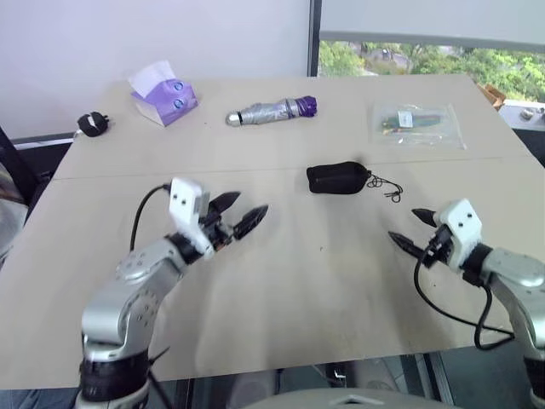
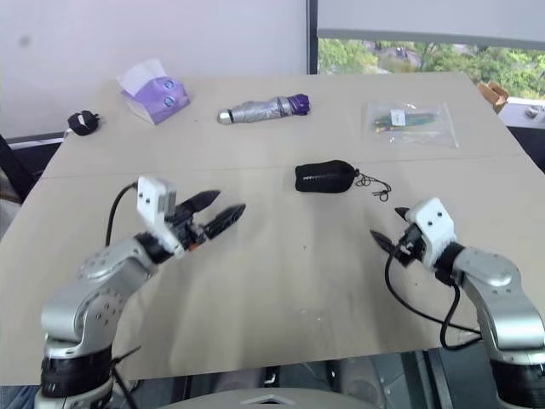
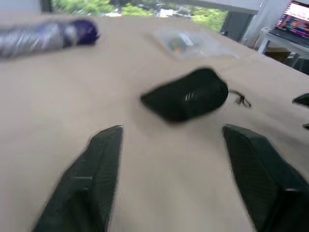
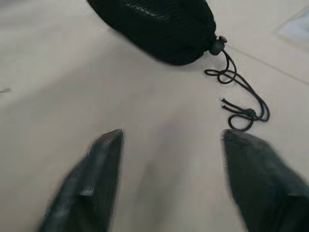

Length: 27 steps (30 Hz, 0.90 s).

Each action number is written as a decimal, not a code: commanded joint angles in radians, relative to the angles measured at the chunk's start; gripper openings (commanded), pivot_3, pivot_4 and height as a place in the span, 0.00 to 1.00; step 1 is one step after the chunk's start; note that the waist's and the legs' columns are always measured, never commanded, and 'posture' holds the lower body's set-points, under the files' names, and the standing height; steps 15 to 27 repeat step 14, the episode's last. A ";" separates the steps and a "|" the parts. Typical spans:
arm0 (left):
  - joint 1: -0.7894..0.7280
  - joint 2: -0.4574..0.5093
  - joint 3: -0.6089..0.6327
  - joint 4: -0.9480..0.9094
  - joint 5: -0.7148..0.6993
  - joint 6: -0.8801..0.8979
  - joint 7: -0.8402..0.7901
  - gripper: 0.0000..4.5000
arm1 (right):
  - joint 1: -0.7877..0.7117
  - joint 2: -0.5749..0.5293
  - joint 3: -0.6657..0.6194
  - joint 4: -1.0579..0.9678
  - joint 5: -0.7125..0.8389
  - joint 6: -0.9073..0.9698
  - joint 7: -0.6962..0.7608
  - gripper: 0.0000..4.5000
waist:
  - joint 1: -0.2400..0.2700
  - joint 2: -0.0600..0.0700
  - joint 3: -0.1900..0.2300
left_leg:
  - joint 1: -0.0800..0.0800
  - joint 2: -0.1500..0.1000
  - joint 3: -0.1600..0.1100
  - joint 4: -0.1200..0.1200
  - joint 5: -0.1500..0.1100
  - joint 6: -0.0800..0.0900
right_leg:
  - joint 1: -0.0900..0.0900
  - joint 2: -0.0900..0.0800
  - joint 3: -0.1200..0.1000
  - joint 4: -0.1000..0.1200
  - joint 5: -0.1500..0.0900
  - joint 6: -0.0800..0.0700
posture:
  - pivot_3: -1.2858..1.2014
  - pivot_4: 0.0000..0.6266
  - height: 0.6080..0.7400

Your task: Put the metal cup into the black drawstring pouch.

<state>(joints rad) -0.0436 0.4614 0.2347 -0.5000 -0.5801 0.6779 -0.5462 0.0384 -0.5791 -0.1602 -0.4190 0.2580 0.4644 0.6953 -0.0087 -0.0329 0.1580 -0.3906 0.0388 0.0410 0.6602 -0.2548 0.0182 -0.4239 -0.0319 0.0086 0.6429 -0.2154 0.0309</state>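
The black drawstring pouch (image 1: 336,178) lies on its side in the middle of the tan table, bulging and drawn shut, its thin cords (image 1: 387,187) trailing to the right. The metal cup is out of view. My left gripper (image 1: 251,204) hovers open and empty to the pouch's near left, pointing toward it. My right gripper (image 1: 404,224) hovers open and empty to its near right. The left wrist view looks between that gripper's fingers at the pouch (image 3: 186,99) ahead. In the right wrist view the pouch (image 4: 154,26) and its cord (image 4: 239,92) lie beyond the spread fingers.
At the table's back lie a folded silver umbrella with a purple end (image 1: 272,111), a purple tissue box (image 1: 164,98), a small black plug (image 1: 92,124) and a clear plastic bag (image 1: 415,123). The table's front edge runs just below both arms.
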 commanded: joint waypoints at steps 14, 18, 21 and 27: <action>0.487 -0.145 0.127 -0.252 0.102 -0.233 0.170 1.00 | 0.214 0.018 -0.168 -0.065 0.021 -0.152 -0.064 0.99 | 0.000 -0.001 0.000 | 0.010 0.001 0.004 0.000 -0.004 0.006 | 0.009 -0.002 0.007 -0.002 -0.002 0.002 | 0.52 0.24 1.00; 0.487 -0.145 0.127 -0.252 0.102 -0.233 0.170 1.00 | 0.214 0.018 -0.168 -0.065 0.021 -0.152 -0.064 0.99 | 0.000 -0.001 0.000 | 0.010 0.001 0.004 0.000 -0.004 0.006 | 0.009 -0.002 0.007 -0.002 -0.002 0.002 | 0.52 0.24 1.00; 0.487 -0.145 0.127 -0.252 0.102 -0.233 0.170 1.00 | 0.214 0.018 -0.168 -0.065 0.021 -0.152 -0.064 0.99 | 0.000 -0.001 0.000 | 0.010 0.001 0.004 0.000 -0.004 0.006 | 0.009 -0.002 0.007 -0.002 -0.002 0.002 | 0.52 0.24 1.00; 0.487 -0.145 0.127 -0.252 0.102 -0.233 0.170 1.00 | 0.214 0.018 -0.168 -0.065 0.021 -0.152 -0.064 0.99 | 0.000 -0.001 0.000 | 0.010 0.001 0.004 0.000 -0.004 0.006 | 0.009 -0.002 0.007 -0.002 -0.002 0.002 | 0.52 0.24 1.00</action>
